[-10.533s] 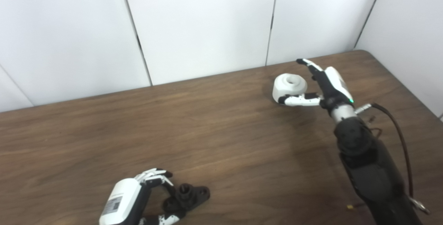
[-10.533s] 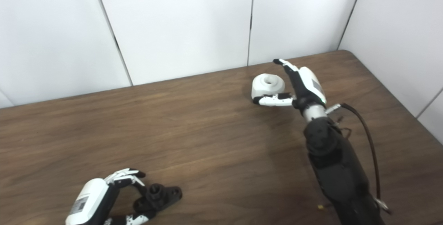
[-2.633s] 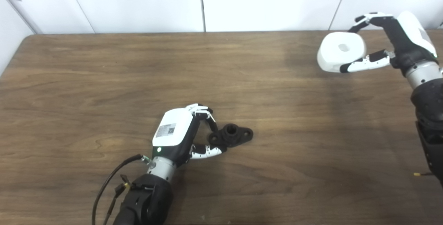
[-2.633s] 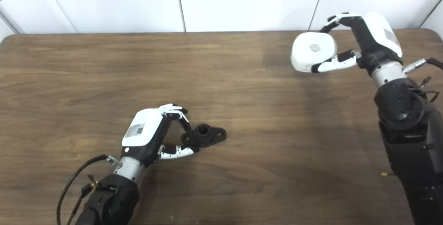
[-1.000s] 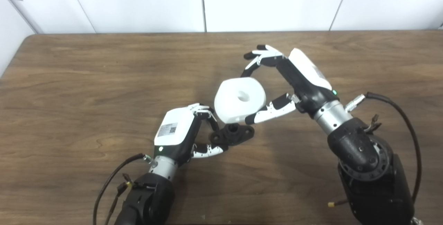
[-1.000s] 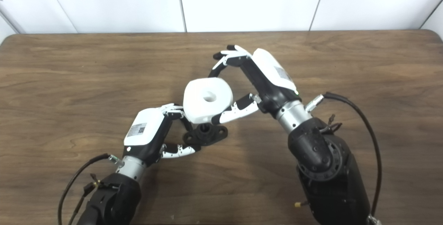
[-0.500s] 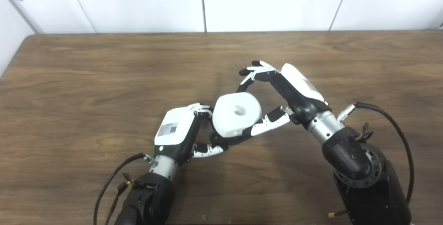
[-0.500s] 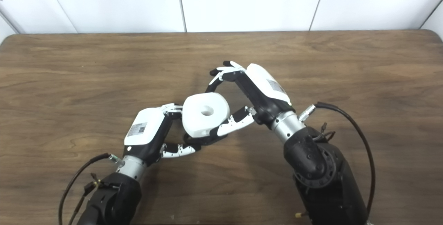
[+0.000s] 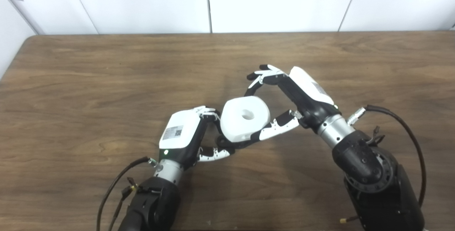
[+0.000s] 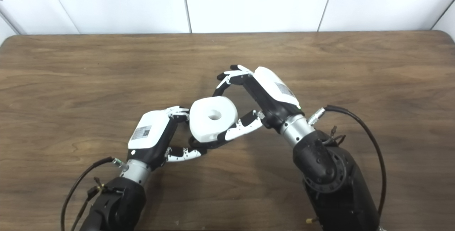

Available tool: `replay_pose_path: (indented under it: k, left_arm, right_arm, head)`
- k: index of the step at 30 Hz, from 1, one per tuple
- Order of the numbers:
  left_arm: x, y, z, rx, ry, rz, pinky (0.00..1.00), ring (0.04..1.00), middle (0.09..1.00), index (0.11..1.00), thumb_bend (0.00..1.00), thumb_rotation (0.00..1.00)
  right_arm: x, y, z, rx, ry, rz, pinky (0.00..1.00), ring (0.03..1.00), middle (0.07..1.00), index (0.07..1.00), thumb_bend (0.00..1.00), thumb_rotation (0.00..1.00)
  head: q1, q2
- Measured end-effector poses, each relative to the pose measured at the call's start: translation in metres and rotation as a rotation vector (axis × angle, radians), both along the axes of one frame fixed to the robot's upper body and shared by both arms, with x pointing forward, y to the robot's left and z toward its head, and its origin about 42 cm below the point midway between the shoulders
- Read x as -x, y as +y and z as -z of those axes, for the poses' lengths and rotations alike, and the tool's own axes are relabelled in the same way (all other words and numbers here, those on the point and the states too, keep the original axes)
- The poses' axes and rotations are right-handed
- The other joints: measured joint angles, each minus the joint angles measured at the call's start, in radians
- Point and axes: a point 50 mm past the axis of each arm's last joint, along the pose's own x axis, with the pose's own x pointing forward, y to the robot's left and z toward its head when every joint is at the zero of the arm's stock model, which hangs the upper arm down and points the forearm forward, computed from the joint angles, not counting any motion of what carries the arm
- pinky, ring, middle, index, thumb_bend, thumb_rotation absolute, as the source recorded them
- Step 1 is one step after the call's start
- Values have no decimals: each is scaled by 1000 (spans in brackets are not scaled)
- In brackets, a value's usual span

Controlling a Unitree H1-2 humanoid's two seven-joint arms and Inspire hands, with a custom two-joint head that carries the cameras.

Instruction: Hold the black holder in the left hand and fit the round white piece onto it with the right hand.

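From my seat I see the left hand (image 9: 182,137) lying low on the brown table (image 9: 89,81), its white back turned up toward the cameras. Its fingers (image 9: 208,112) curl over from the far side and its thumb reaches in from the near side, clamped on the black holder (image 9: 227,143). Only a thin dark sliver of that holder shows, at its near-left edge against the tabletop; the rest is hidden under the white piece, so I cannot tell how the holder's post or its flange ends lie.

The right hand (image 9: 296,94) comes in from the right with its palm turned toward the left hand. It grips the round white piece (image 9: 244,118): the thumb presses along the near-right side of the piece, and the fingers (image 9: 265,74) arch over toward the far side, though their tips stand a little above and behind the rim, so I cannot tell how firmly they touch it there. The piece sits directly over the holder, its flat top facing up and slightly toward me, with the round hole in the middle open and shadowed inside. I cannot see anything in that hole, and I cannot tell whether the piece is fully seated on the holder or just resting on top of it. Its left side lies just beside the left hand's fingertips, close enough to look like touching.

Both forearms enter from the bottom edge, each trailing a dark cable (image 9: 401,117).
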Motion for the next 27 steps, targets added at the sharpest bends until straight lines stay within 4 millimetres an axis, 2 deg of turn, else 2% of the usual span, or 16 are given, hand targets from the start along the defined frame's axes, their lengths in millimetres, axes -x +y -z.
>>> replay_pose_path:
  k: [27]
  left_arm:
    - [-1,-2,0,3,6,-5,828,859,783,488,517,45]
  right_arm:
    - [-1,1,8,33,22,-29,880,953,825,484,524,135]
  head:
    - [-3,5]
